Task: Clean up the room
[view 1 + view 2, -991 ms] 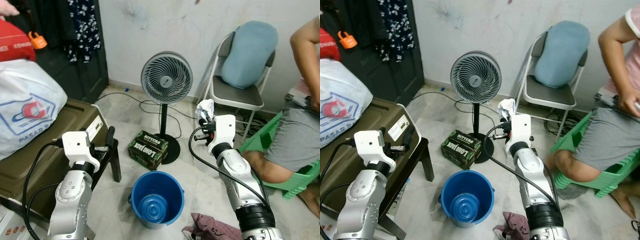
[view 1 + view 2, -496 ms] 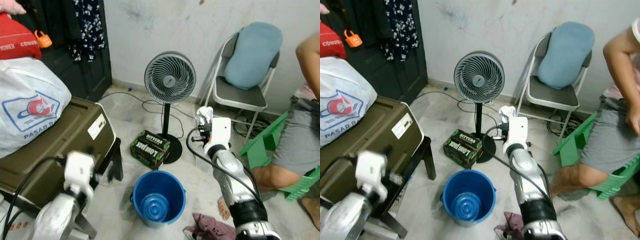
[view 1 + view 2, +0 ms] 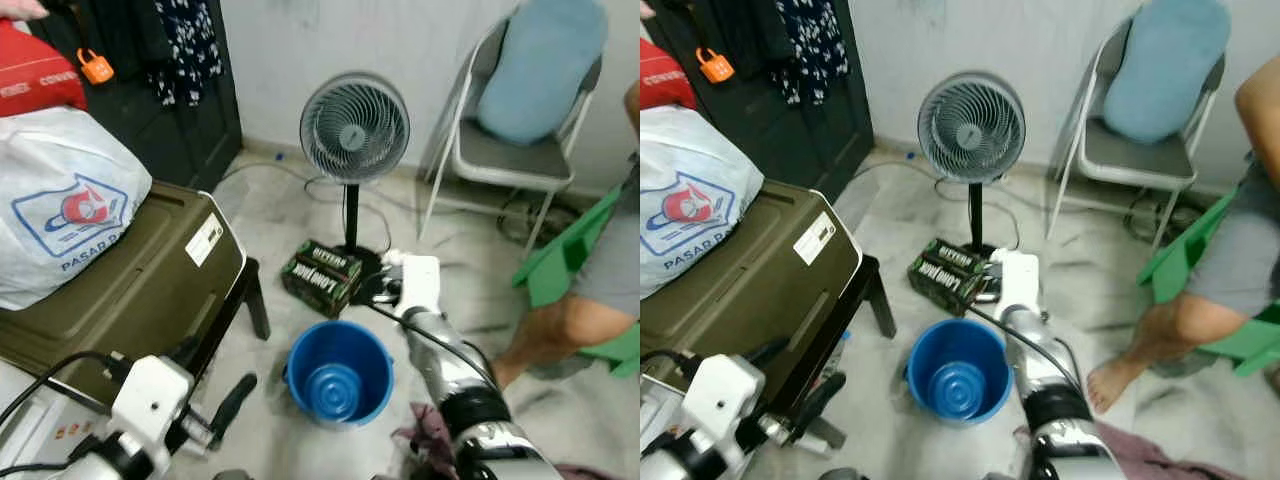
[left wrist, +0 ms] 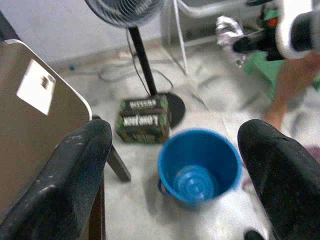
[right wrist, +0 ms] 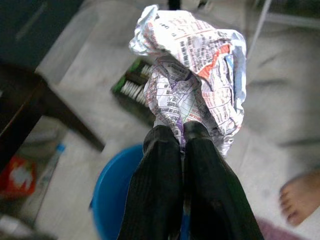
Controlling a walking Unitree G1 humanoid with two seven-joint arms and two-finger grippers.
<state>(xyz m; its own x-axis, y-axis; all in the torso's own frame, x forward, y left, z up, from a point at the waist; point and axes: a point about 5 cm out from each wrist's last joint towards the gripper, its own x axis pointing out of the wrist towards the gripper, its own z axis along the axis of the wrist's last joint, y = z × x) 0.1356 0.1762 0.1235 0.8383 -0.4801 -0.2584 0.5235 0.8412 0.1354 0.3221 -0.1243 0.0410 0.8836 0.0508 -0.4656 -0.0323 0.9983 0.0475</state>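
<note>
We've got the paper wad (image 5: 192, 75) pinched tight in our right gripper (image 5: 182, 135), held above the far rim of the blue bucket (image 3: 339, 370) on the floor. Our left gripper (image 4: 175, 165) hangs low with its fingers spread wide, near the olive trunk (image 3: 130, 290). Behind the bucket there's a green box (image 3: 321, 277), a fan (image 3: 354, 128), and a person's leg (image 3: 1160, 335) on the right.

Head + wrist cams, shared bucket (image 3: 339, 370)
</note>
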